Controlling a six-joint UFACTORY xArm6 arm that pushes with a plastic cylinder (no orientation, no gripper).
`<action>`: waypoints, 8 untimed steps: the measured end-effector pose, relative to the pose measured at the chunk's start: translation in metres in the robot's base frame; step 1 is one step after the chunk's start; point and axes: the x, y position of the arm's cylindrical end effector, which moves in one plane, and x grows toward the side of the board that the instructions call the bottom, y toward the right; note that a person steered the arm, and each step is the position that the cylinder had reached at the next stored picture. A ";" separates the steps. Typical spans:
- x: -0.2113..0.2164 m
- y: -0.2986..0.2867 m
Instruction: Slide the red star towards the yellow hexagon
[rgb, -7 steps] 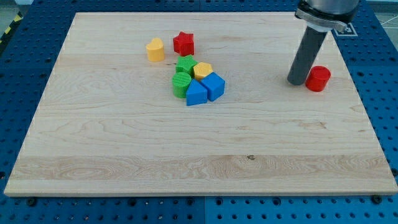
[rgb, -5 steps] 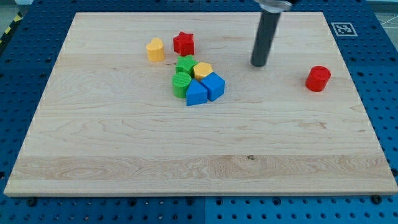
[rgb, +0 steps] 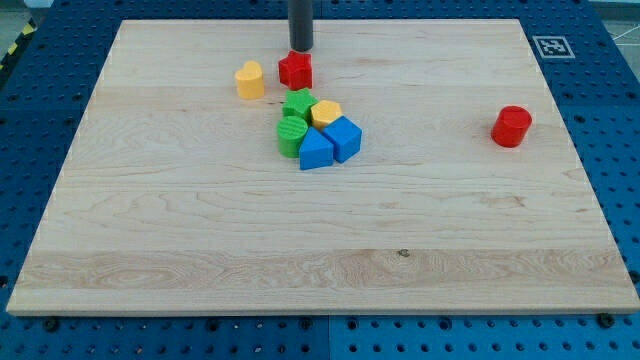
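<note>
The red star (rgb: 295, 70) lies on the wooden board (rgb: 200, 230) near the view's top, left of centre. My tip (rgb: 301, 48) stands just above it in the view, at or nearly touching its top edge. The yellow hexagon (rgb: 326, 112) sits below and slightly right of the star, in a tight cluster with other blocks. The rod runs up out of the view's top.
The cluster holds a green star (rgb: 298, 103), a green round block (rgb: 292, 134) and two blue blocks (rgb: 316, 150) (rgb: 343, 136). A yellow block (rgb: 250, 80) lies left of the red star. A red cylinder (rgb: 511, 126) stands alone at the right.
My tip has moved from beside the red cylinder at the right, leftwards and up across the board, to just above the red star. No block has moved.
</note>
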 end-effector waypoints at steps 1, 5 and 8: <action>0.001 -0.015; 0.045 -0.010; 0.081 0.063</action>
